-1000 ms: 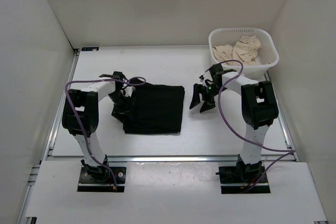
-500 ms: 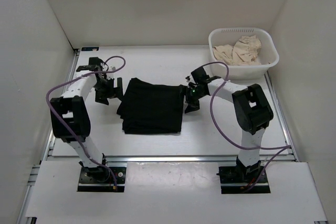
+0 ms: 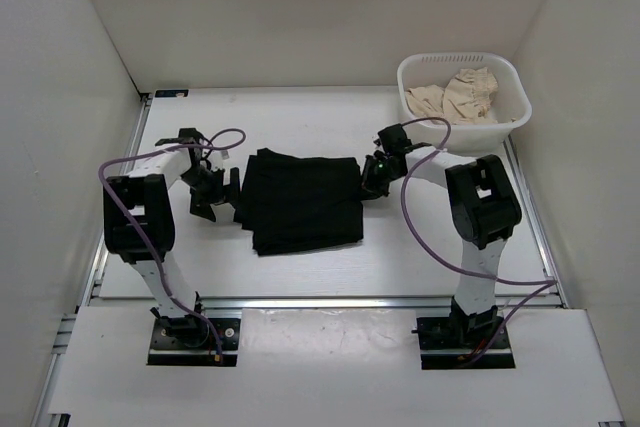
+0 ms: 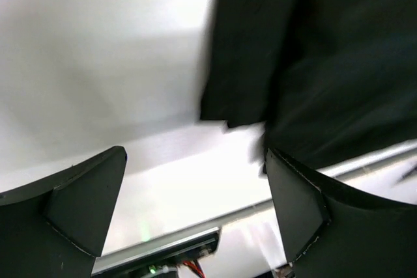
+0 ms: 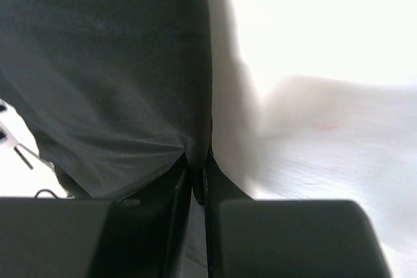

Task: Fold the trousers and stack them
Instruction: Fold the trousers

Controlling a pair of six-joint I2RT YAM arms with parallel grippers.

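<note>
The black trousers [image 3: 303,202] lie folded into a rough rectangle in the middle of the white table. My right gripper [image 3: 370,177] sits at their right edge, shut on the trousers; in the right wrist view its jaws pinch the dark fabric edge [image 5: 199,161]. To the left of the folded pile my left gripper [image 3: 213,194] stands wide open with nothing between its fingers. Seen from the left wrist, the trousers [image 4: 313,63] fill the upper right, beyond the spread fingertips [image 4: 296,206].
A white basket [image 3: 500,67] at the back right holds a beige cloth garment [image 3: 455,94]. White walls enclose the table on three sides. An aluminium rail [image 3: 320,300] runs along the table's near edge, just beyond the arm bases.
My right gripper has closed on the trousers' right edge and pulled the pile slightly to the right. My left gripper, fully open, has let go and drawn back to the left of the pile.
</note>
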